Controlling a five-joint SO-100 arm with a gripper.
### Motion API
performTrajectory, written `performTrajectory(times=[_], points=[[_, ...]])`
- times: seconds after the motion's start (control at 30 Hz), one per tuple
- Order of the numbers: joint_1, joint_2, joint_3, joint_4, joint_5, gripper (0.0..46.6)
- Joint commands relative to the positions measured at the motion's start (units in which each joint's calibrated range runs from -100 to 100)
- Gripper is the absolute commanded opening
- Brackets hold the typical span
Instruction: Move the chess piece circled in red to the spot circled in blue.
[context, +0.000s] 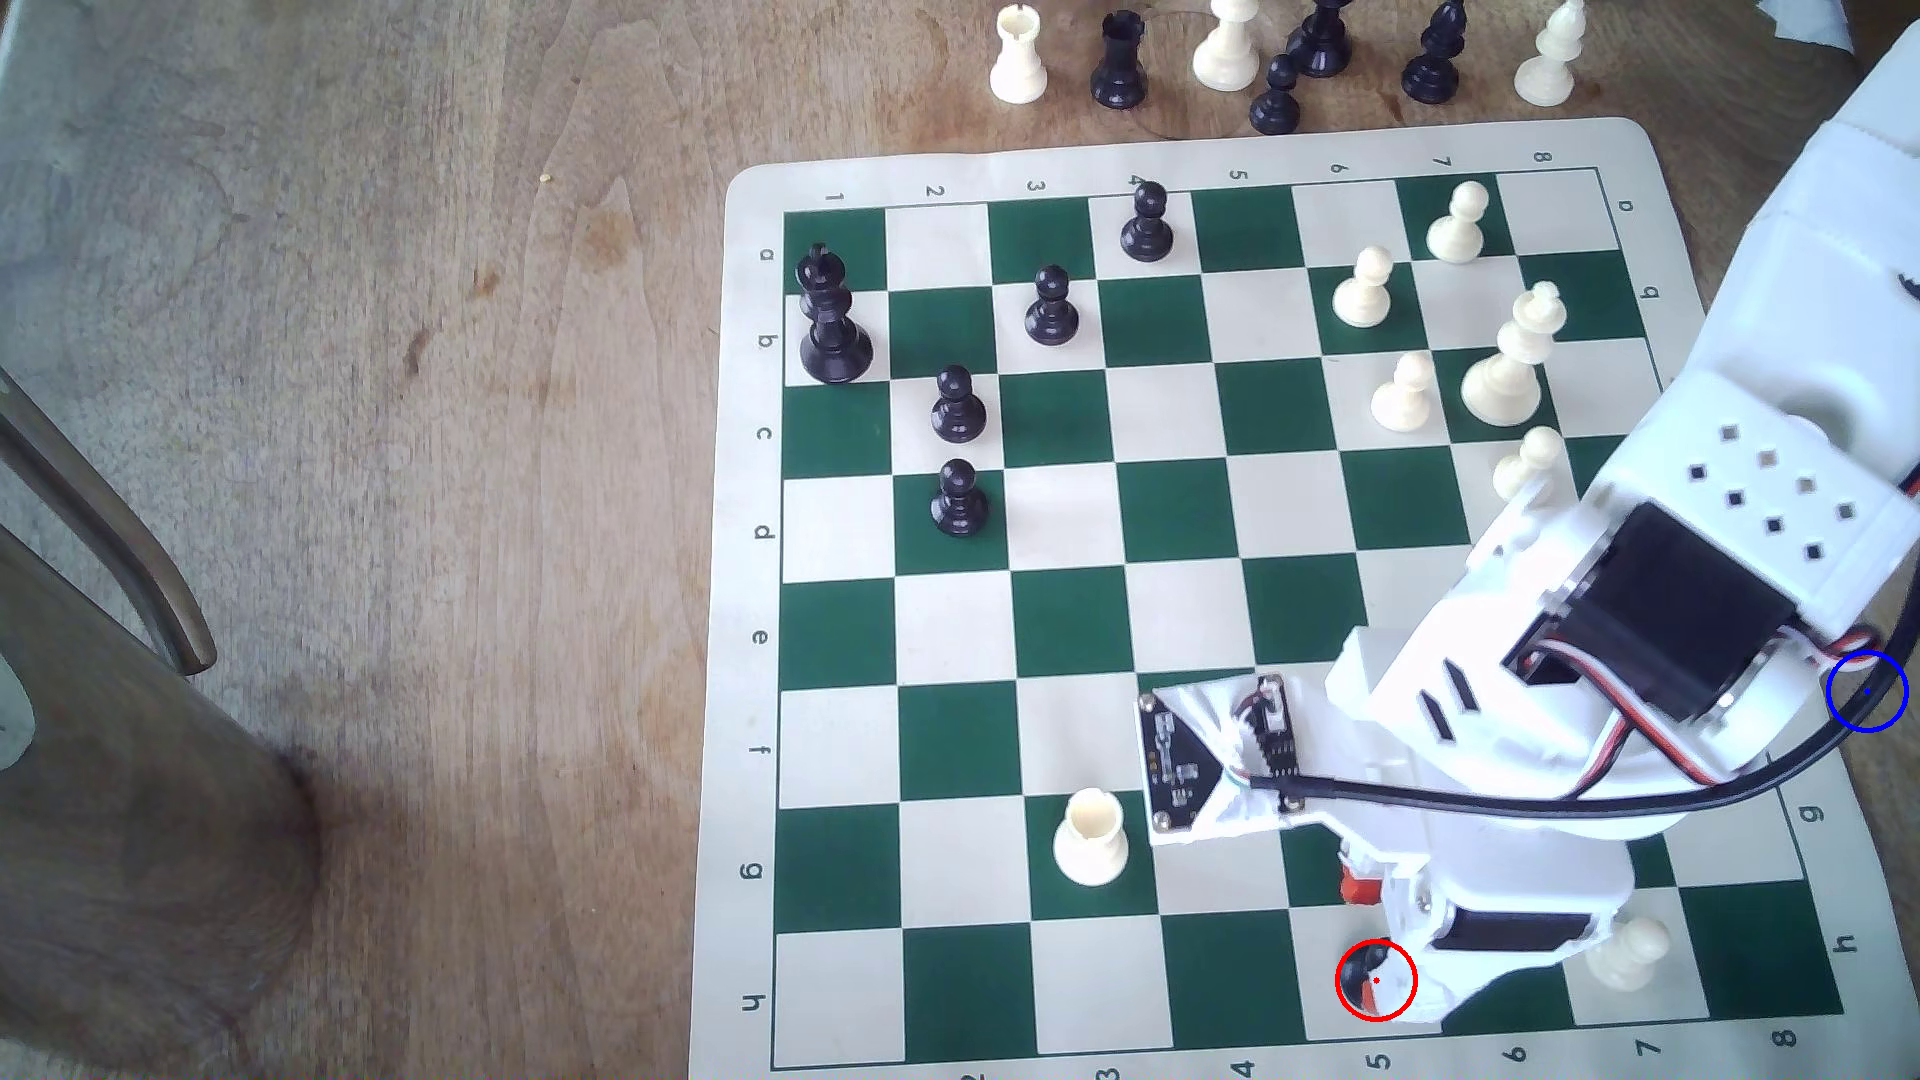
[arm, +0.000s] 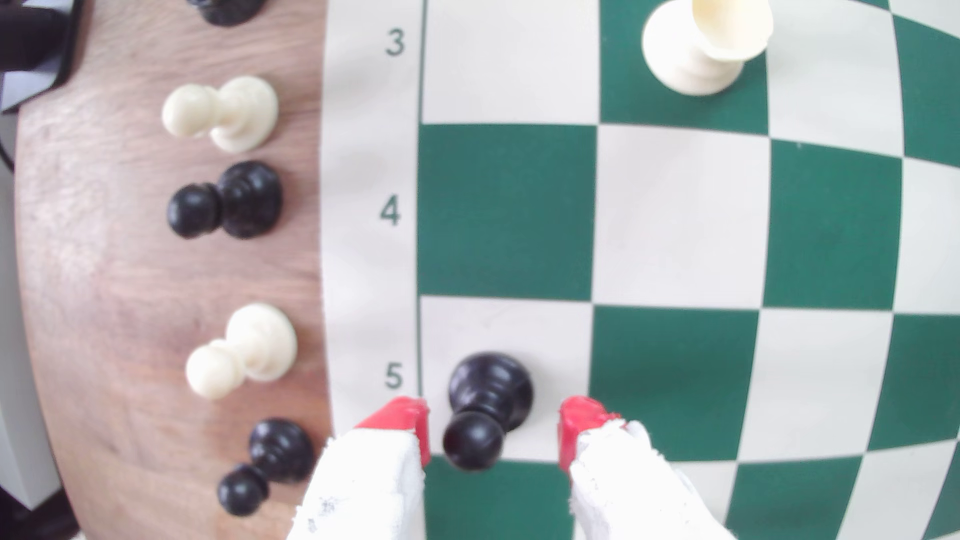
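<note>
The chess piece, a small black pawn (context: 1359, 976), stands inside the red ring on a white square at the board's near edge, row h, column 5. In the wrist view the pawn (arm: 488, 394) stands upright between my gripper's (arm: 493, 415) red-tipped fingers (arm: 410, 415), which are open with a gap on each side of it. In the exterior view my gripper (context: 1382, 940) hangs just over the pawn, mostly hidden by the white wrist. The spot (context: 1876, 700) is a blue ring on bare wood off the board at the exterior view's right, partly crossed by the arm's cables.
A white rook (context: 1089, 836) stands two columns to the exterior view's left, and a white pawn (context: 1631, 950) sits just right of the wrist. Several loose pawns, white (arm: 244, 348) and black (arm: 270, 462), stand on the wood beside the board's edge. More pieces fill the board's far half.
</note>
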Motion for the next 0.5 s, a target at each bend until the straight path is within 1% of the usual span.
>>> performTrajectory(times=[0.0,0.1,0.27,0.47], points=[[0.34,-1.28,0.32,-2.32,0.05,13.6],[0.42,-1.28,0.32,-2.48,0.00,13.6],[-1.07,-1.71,0.32,-2.23,-0.59,13.6],[-1.46,-2.13,0.23,-2.15,-0.59,13.6]])
